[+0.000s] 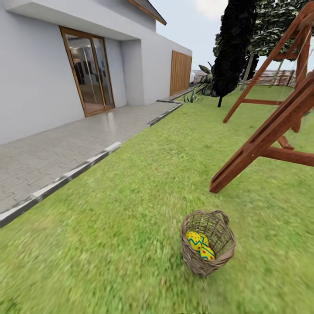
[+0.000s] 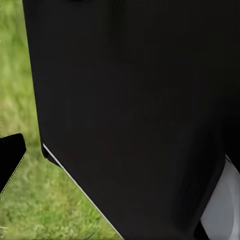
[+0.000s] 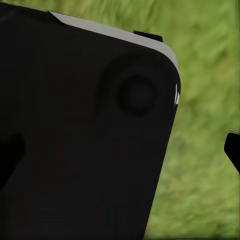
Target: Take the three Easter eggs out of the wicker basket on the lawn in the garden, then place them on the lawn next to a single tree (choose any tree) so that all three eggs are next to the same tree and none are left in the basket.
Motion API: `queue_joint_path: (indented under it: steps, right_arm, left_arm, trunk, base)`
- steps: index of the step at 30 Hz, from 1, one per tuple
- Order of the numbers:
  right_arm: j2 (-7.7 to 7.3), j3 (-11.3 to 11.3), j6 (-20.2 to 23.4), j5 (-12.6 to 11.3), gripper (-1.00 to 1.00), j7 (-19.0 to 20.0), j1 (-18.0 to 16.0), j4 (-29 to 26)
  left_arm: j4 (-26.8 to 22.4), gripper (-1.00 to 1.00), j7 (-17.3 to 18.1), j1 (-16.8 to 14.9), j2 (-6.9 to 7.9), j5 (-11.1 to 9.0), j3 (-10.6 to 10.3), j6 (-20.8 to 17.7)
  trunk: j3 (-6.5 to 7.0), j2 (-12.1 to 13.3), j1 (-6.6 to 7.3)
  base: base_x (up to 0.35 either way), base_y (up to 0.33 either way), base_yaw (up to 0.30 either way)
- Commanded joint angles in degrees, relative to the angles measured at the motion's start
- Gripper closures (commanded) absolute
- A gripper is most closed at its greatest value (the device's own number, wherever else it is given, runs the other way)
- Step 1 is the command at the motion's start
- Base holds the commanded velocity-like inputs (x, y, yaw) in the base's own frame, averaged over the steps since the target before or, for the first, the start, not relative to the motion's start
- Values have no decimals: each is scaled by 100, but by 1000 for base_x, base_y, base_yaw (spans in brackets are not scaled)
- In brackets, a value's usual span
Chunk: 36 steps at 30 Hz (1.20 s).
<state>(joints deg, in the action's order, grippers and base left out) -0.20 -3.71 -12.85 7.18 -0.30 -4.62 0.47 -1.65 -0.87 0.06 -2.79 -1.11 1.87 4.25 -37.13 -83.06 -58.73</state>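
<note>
The wicker basket stands on the lawn low and right of centre in the head view, tilted slightly. Inside it lie yellow Easter eggs with blue zigzags and red dots; I make out three, close together. A tree is in view. In the left wrist view a large black robot part blocks most of the picture, with grass beside it. The right wrist view has a similar black part over grass. A dark bit at each wrist picture's edge is too small to read as fingers.
A red-brown wooden swing frame slants over the lawn right of and beyond the basket. A grey paved terrace with a kerb and the white house lie to the left. A tall black-foliaged tree stands far back.
</note>
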Motion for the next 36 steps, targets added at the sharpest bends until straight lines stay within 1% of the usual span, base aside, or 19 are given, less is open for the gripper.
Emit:
queue_joint_path:
  steps: [1,6,10,36]
  right_arm:
    - [-3,-33,-16,18,-100,-4,-4,6]
    - [16,-33,-16,25,-100,-5,-4,12]
    - [-13,-33,-16,21,-100,1,-4,7]
    - [-24,-33,-16,12,-100,-2,-4,6]
  left_arm:
    - [-2,-100,-9,1,-2,-10,19,15]
    - [-4,-100,-9,2,4,-12,23,15]
    - [-2,-100,-9,1,4,-12,24,15]
    - [-3,-100,-9,2,4,-12,24,15]
  trunk:
    - [-6,-2,0]
    - [-15,-2,0]
    - [-17,-2,0]
    - [-17,-2,0]
  base:
    - [0,0,-272]
    - [0,0,-272]
    - [0,0,-275]
    - [0,0,-278]
